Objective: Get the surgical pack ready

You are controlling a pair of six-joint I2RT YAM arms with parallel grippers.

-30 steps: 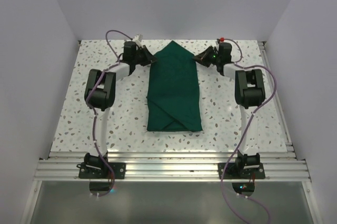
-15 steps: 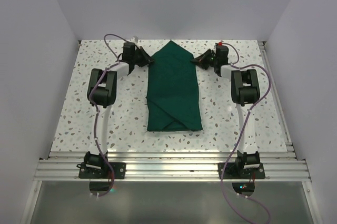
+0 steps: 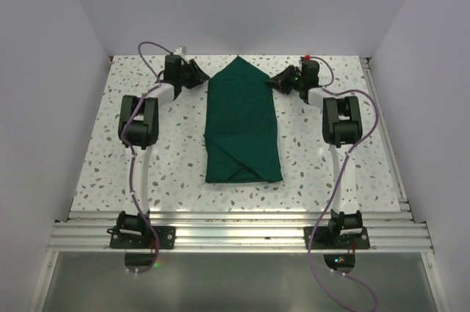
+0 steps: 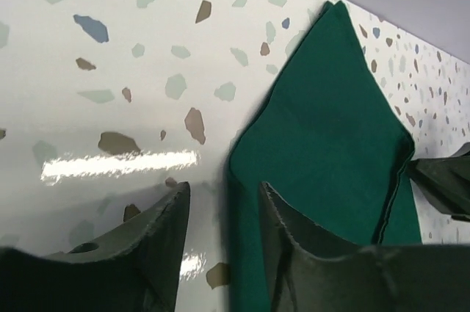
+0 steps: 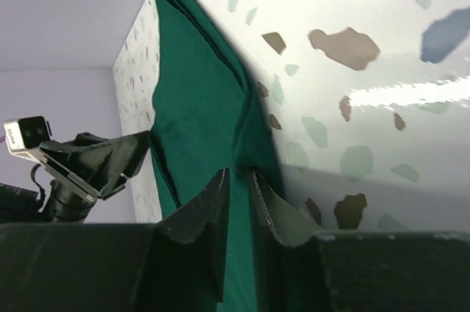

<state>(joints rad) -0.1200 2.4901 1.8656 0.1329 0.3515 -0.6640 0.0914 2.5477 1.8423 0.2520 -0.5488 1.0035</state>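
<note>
The surgical pack is a dark green cloth bundle (image 3: 242, 128) folded shut, lying lengthwise mid-table with a pointed flap at its far end. No steel tray, instruments or gauze pouches show. My left gripper (image 3: 198, 73) is open at the flap's far left edge; in the left wrist view (image 4: 220, 194) its fingers straddle the cloth's edge (image 4: 330, 128) low over the table. My right gripper (image 3: 273, 83) is at the flap's far right edge; in the right wrist view (image 5: 239, 174) its jaws are nearly together with a ridge of the cloth (image 5: 198, 84) between them.
The speckled white table (image 3: 147, 172) is walled on three sides. An aluminium rail (image 3: 235, 231) runs along the near edge and a narrower one (image 3: 383, 128) along the right. Each wrist view shows the other gripper across the flap: right (image 4: 444, 180), left (image 5: 95, 161).
My left gripper has opened and moved slightly left, still at the flap's edge. My right gripper has opened slightly at the flap's right edge. The bundle has kept its shape.
</note>
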